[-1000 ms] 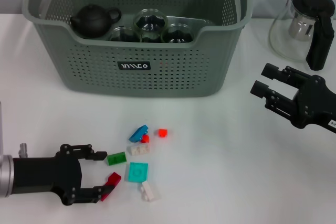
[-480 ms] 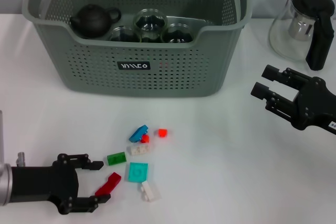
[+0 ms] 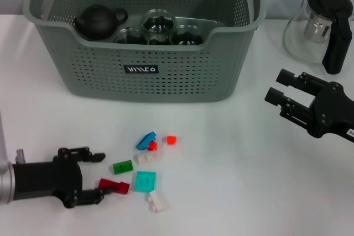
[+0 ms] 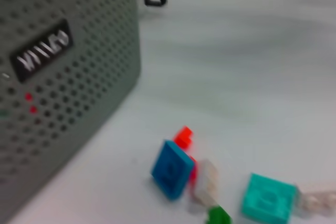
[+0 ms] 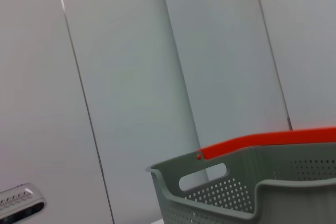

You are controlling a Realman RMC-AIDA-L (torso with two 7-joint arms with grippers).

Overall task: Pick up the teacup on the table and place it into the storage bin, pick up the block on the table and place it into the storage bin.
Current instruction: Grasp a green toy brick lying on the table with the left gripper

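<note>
your left gripper (image 3: 95, 172), jaws released, barely touches the red block (image 3: 114, 185); close off-centre and it skids. right gripper (image 3: 286, 94) open, idle beside the bin (image 3: 232, 59).

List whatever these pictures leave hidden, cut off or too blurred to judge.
- Head view: the storage bin far rim is cut off by the top edge; its front wall hides the lower parts of the black teapot and the glass cups.
- Head view: whether the left gripper actually pinches the dark red block, or only touches it, is unclear.
- Left wrist view: the green block is cut by the bottom edge and blurred.
- Right wrist view: the right gripper never appears.
</note>
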